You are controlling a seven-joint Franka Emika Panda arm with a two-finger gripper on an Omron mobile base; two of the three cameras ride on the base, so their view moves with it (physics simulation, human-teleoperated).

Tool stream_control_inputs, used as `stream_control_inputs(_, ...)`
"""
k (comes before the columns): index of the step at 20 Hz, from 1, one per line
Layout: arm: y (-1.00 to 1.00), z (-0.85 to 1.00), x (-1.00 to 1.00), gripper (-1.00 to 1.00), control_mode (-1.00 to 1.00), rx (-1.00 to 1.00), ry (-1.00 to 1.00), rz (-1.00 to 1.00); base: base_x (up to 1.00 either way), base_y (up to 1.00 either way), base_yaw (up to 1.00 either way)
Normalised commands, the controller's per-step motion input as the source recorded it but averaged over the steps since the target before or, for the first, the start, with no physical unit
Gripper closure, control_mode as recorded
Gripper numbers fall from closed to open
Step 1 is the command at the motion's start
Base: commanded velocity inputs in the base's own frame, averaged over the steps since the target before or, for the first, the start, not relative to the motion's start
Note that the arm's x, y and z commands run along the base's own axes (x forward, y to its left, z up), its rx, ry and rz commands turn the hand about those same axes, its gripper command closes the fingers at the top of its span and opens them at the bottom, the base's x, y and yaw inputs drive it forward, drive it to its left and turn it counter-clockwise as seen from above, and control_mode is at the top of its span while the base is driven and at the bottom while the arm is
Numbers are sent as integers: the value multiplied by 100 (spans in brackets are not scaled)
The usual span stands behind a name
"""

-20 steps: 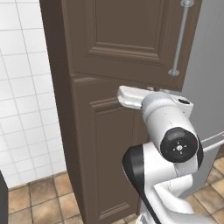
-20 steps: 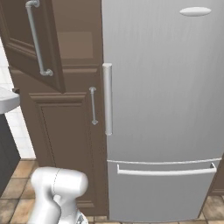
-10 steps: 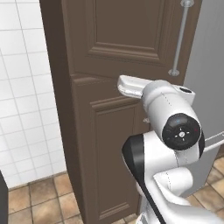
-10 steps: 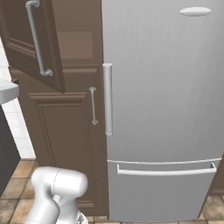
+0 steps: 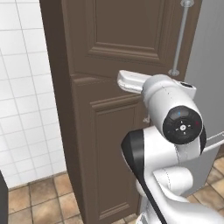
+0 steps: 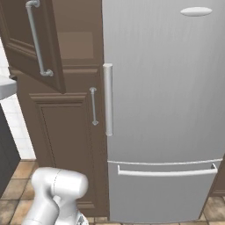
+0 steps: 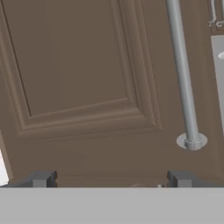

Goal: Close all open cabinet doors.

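The upper cabinet door point(image 6: 26, 39), dark brown with raised panel moulding, stands swung out from its frame; its long silver bar handle point(image 6: 37, 39) runs down its right side. In the hand view this door's panel point(image 7: 74, 65) is very close, with the handle point(image 7: 183, 87) at the right. My gripper point(image 7: 111, 180) is open just before the door's lower edge, and its dark fingertips point(image 7: 41, 179) are far apart with nothing between them. The lower cabinet door point(image 6: 66, 132) lies flush, its handle point(image 6: 93, 105) beside the fridge. From the left, the open door point(image 5: 118, 35) rises above my arm.
A plain grey refrigerator point(image 6: 162, 110) stands right of the cabinet, with a vertical handle point(image 6: 108, 99) and a drawer handle point(image 6: 165, 171) lower down. White wall tiles point(image 5: 22, 109) lie left of the cabinet. The floor point(image 5: 39, 197) is brown tile. A dark object point(image 6: 6, 149) stands at the far left.
My arm has risen a little and the hand has moved slightly up along the open upper door. The door itself shows no clear movement.
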Motion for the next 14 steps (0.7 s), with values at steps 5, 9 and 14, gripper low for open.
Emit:
stream_control_inputs(5,0,0,14,-100,-100,0,0,0,0,0,0)
stream_control_inputs(9,-12,0,42,-100,-100,0,0,1,0,0,0)
stream_control_inputs(14,-30,0,55,-100,-100,0,0,8,0,0,0)
